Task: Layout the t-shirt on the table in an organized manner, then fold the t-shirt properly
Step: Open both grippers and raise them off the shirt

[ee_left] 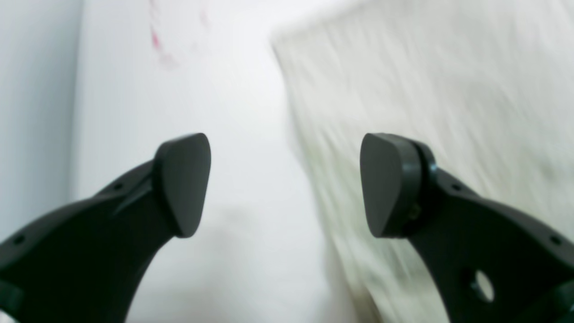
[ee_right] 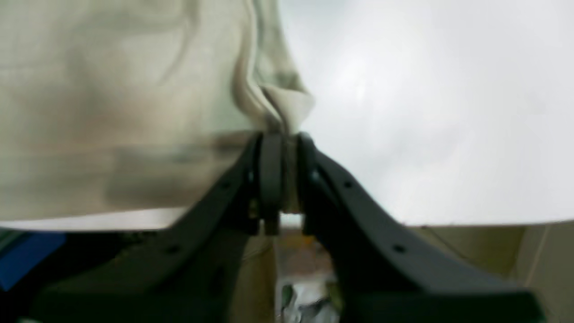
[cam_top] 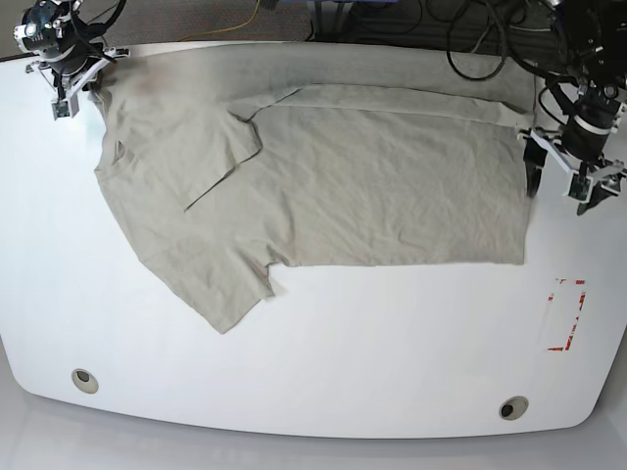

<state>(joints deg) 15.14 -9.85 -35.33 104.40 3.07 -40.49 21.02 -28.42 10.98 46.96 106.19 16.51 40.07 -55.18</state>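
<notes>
**A:** What did the right claw (ee_right: 284, 148) have?

**B:** It was pinched nearly shut on a bunched fold of the t-shirt (cam_top: 323, 176), right at the cloth's edge. In the base view that claw (cam_top: 73, 83) sat at the shirt's sleeve-and-shoulder end, by the tabletop's far rim. The left claw (ee_left: 284, 184) stood wide with nothing between its pads, hanging just beside the shirt's hem edge, over bare tabletop (cam_top: 343, 352).

**A:** How would you expect the cloth to handle?

**B:** Soft and light, I'd judge. It creased where it was pinched and lay wrinkled elsewhere, so it should drape and sag, not hold a shape. It looked neither fragile nor slippery. A corner or hem edge seemed the best place to take hold, since a pinch there gathers one edge instead of a lump.

**A:** And which way did it lie?

**B:** Its long axis ran from the right claw's end across to the hem by the left claw, with the collar end toward the right claw. One sleeve stretched away from the body toward the tabletop's near side, and the far edge was turned over onto the body.
</notes>
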